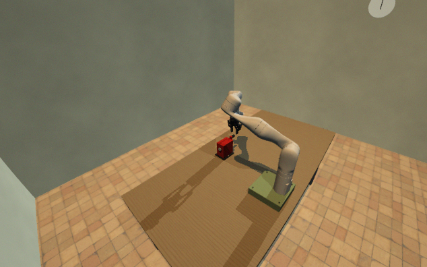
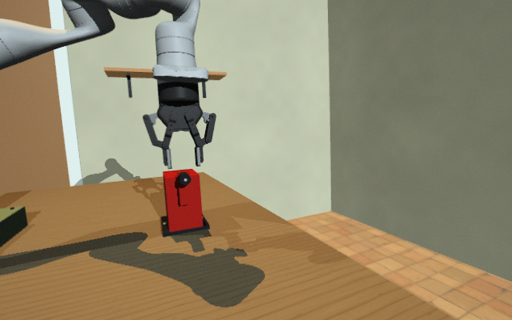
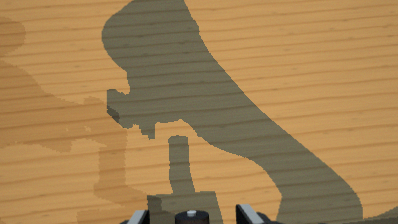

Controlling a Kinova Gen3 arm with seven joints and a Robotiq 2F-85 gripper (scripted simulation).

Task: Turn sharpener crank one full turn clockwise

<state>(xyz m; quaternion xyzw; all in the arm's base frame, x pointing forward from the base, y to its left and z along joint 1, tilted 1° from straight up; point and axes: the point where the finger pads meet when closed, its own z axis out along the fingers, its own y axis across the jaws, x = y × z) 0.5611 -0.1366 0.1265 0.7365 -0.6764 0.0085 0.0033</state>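
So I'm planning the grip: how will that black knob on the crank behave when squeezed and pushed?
The knob looks round and smooth, so it may slip. It sits atop a thin crank arm, so it probably swings, not lifts. The open tool hangs just above it.

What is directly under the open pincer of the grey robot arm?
Under the open pincer stands the black round crank knob on the red box-shaped pencil sharpener, untouched. The sharpener's rear side shows in the top view.

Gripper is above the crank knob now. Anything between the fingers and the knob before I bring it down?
Nothing visible is in the way. The open gripper hangs just above the black knob at the top of the red sharpener, with only open air in the gap. In the wrist view the knob sits between the fingertips.
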